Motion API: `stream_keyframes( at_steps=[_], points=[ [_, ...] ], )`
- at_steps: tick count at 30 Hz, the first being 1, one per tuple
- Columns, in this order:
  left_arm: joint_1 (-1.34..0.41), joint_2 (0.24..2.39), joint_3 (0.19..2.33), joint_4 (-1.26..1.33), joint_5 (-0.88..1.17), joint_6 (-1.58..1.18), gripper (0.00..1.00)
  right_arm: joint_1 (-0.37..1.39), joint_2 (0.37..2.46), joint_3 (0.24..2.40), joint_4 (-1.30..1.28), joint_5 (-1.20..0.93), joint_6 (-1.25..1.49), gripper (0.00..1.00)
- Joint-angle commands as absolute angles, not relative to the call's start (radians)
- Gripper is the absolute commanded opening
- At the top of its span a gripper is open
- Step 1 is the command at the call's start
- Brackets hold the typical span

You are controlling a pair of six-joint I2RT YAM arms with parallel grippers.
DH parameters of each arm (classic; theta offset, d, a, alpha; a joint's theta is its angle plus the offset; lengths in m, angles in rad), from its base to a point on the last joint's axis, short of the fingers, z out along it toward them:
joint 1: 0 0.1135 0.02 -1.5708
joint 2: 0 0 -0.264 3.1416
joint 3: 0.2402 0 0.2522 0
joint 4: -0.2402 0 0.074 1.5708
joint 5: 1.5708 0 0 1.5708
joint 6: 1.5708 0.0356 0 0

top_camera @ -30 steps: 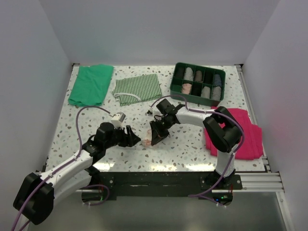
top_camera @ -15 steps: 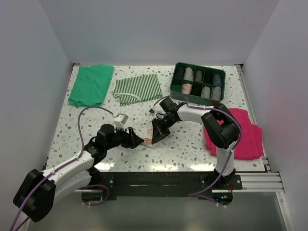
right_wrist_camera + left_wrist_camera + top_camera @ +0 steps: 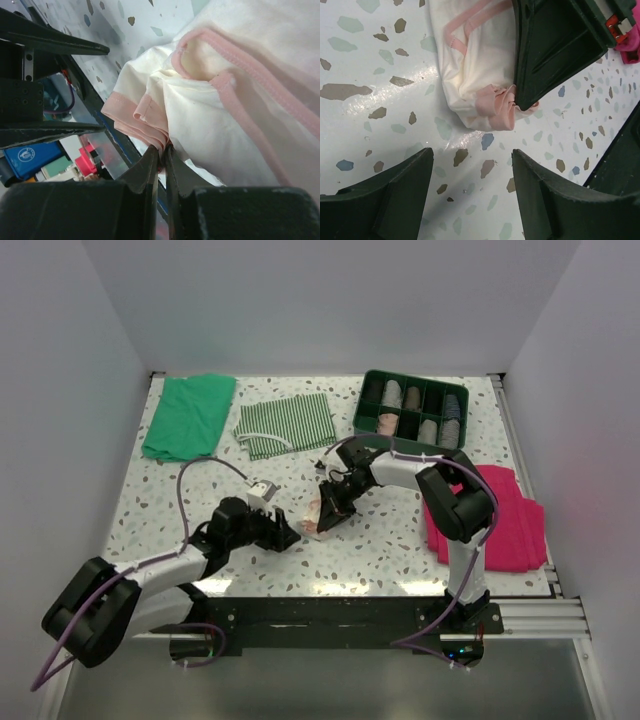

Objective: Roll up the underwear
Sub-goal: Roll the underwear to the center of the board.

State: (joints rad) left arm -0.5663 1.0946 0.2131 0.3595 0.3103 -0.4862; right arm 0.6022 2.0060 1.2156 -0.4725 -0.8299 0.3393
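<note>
While my right fingers (image 3: 162,150) pinch the hem: they are closed tight on the gathered darker-pink band at one end of the small, thin, pale pink fabric underwear (image 3: 470,85), so that end is mine to turn.
Left fingers (image 3: 284,536): spread wide, low over the speckled white table (image 3: 375,60), just beside the garment's gathered end and touching nothing.
Step in hand, as I judge it: starting the roll from the pinched end.
Doing it well: turn the band over onto the flat cloth in small, even wraps. Bring my left fingers down on the loose body to pin it, so the cloth tightens instead of sliding. Pull gently, since fabric this thin will likely bunch or slip out.
Where it lies: on the table between my two arms, near the front edge, well apart from the dark green divided tray (image 3: 395,443).
How it looks: soft and creased, folded into a narrow loose bundle. Pink edging curves across the top layer and the gripped end is ruffled. It is not yet a firm roll.
</note>
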Motion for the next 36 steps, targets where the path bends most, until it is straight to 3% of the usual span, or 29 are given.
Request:
stream_keyframes(
  at_steps=[1,27,36],
  points=[
    [-0.574,1.192,0.281,0.479,0.301,-0.382,0.69,0.603,2.003,1.266,-0.505,-0.856,0.321,0.0],
    [-0.575,1.46,0.336,0.749,0.353,-0.399,0.65,0.603,2.006,1.279,-0.525,-0.876,0.301,0.0],
    [-0.574,1.522,0.382,0.745,0.354,-0.403,0.44,0.603,2.014,1.282,-0.549,-0.868,0.279,0.0]
  ],
)
